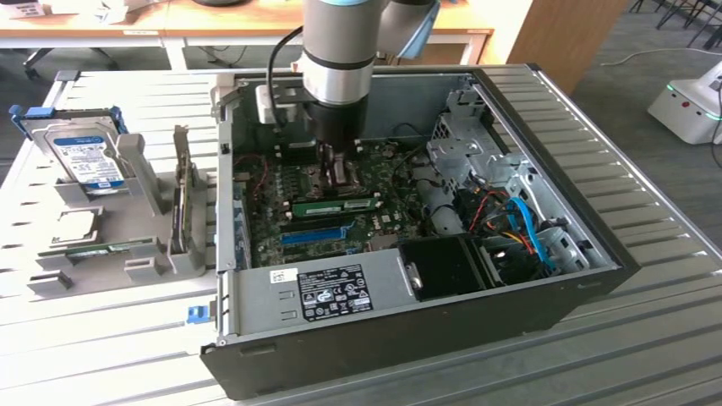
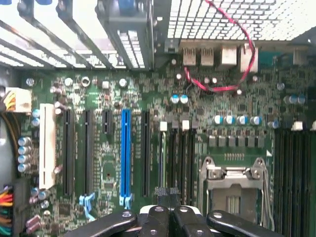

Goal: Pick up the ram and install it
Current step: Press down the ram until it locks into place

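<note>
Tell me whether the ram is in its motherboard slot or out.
In. The ram stands upright in a slot on the motherboard inside the case, just below the shut hand.

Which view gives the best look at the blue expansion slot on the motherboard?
The wrist view: the blue expansion slot runs nearly its full length there, unobstructed, between black slots, with the shut gripper beside its near end. The exterior view shows the same slot as a short blue strip inside the computer case, partly hidden.

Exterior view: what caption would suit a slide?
Robot arm's shut tool lowered inside the open computer case, over the motherboard.
</note>
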`<action>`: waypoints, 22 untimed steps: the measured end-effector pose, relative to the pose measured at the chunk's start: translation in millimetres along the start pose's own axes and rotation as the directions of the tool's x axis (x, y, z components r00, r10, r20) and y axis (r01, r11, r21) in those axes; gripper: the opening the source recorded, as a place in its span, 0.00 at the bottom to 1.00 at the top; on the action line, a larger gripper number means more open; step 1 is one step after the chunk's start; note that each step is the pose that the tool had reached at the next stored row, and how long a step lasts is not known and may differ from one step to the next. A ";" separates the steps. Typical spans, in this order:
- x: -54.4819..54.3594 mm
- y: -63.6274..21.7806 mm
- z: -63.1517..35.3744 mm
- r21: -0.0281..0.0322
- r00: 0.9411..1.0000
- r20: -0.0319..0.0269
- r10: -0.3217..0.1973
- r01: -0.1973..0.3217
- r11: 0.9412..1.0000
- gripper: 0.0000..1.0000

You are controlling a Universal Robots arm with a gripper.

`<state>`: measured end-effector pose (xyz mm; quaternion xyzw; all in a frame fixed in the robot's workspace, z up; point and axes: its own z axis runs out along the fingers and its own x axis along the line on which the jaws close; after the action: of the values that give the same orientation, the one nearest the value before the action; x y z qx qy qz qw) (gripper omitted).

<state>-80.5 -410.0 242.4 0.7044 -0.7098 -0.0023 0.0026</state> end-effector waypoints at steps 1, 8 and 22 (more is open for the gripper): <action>0.0 1.8 0.1 0.000 1.000 0.000 0.000 0.000 1.000 0.10; 0.1 11.7 0.2 0.000 1.000 0.000 0.000 0.000 1.000 0.10; 1.3 12.6 0.2 0.000 1.000 0.000 0.000 0.000 1.000 0.10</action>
<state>-93.0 -411.2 242.3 0.7044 -0.7098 -0.0023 0.0026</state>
